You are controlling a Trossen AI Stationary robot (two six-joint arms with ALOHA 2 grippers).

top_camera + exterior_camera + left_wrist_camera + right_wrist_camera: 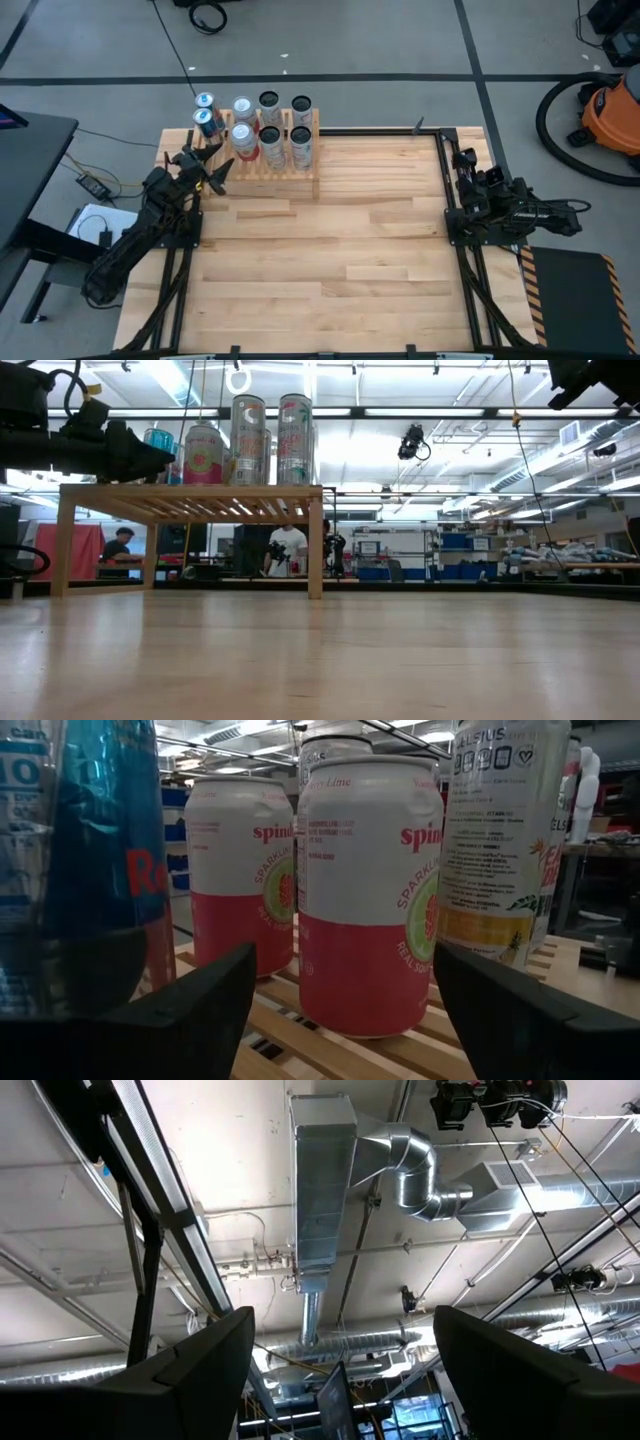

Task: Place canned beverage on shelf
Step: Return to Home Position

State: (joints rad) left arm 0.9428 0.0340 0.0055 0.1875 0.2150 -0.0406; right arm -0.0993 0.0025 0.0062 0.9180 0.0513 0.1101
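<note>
Now, the shelf (290, 182): upper left of the high view, on the table's (350, 270) top edge.
Cans: eight upright on the slats, paired in four rows. Blue cans (207, 122) stand at the left end, pink-and-white cans (243, 138) next, and pale cans (301, 137) to the right.
Left gripper (205, 165): just beside the shelf's left end, level with the cans, jaws released, holding nothing.
Right gripper (342, 1315): right edge of the table, well apart, aimed at the ceiling, jaws released.

Pale matt wood for the shelf (190, 490). Glossy printed metal on the cans (365, 890). Smooth planked wood across the bench (330, 250).
</note>
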